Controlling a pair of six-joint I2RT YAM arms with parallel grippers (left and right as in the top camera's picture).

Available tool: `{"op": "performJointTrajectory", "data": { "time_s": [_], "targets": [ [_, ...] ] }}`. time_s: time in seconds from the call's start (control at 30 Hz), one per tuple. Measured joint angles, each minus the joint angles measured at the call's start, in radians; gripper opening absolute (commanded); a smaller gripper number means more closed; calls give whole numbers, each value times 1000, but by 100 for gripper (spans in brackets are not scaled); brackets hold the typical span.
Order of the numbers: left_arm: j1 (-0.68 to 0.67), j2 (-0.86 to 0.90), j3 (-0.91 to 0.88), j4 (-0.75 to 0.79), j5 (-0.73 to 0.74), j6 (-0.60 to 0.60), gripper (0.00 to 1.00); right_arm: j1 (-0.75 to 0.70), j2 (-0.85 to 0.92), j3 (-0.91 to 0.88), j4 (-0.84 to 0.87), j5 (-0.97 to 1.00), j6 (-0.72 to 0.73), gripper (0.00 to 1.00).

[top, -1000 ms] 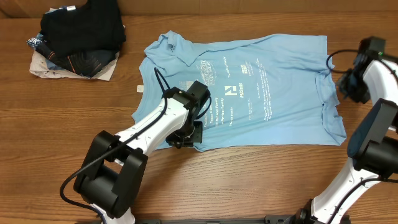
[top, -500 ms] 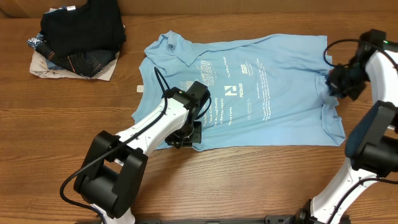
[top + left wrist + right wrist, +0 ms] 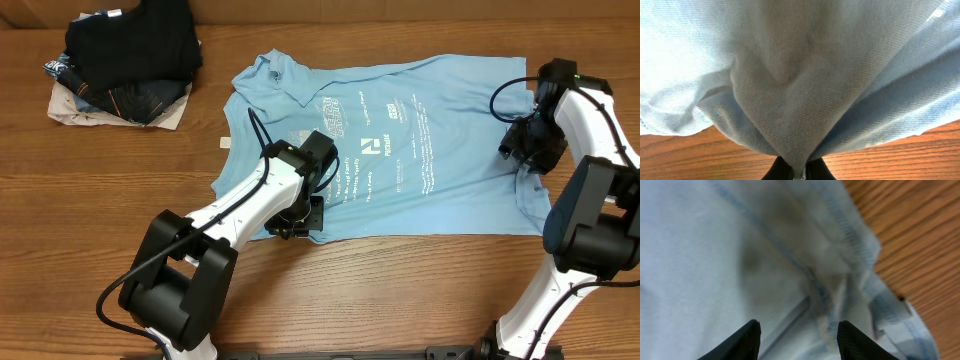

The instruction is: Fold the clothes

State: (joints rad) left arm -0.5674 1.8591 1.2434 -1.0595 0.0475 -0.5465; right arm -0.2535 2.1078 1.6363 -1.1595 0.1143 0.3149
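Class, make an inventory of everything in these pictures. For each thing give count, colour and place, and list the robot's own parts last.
T-shirt: one, light sky-blue with white print, spread across the middle of the table.
pile of folded garments: one, black and dark, far left of the table, apart from the T-shirt.
table: one, brown wood, under everything.
left arm: one, white and black, reaching to the T-shirt's near edge.
right arm: one, white and black, over the T-shirt's right side.
left gripper: one, black, shut on the T-shirt.
right gripper: one, black, open above the cloth.
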Motion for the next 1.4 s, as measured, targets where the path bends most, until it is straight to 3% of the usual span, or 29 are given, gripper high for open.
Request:
{"op": "performJointTrajectory", "data": {
  "time_s": [0.4, 0.73, 1.17, 1.4],
  "targets": [
    [0, 0, 0, 8, 0, 0, 5, -1, 0, -99, 81, 60, -12, 52],
    [0, 0, 0, 5, 0, 0, 5, -6, 0, -120, 117, 129, -3, 24],
    [0, 0, 0, 4, 0, 0, 6, -81, 0, -120, 158, 243, 55, 25],
    [0, 0, 0, 3, -1, 0, 4, -96, 0, -118, 150, 337, 121, 41]
  ]
}}
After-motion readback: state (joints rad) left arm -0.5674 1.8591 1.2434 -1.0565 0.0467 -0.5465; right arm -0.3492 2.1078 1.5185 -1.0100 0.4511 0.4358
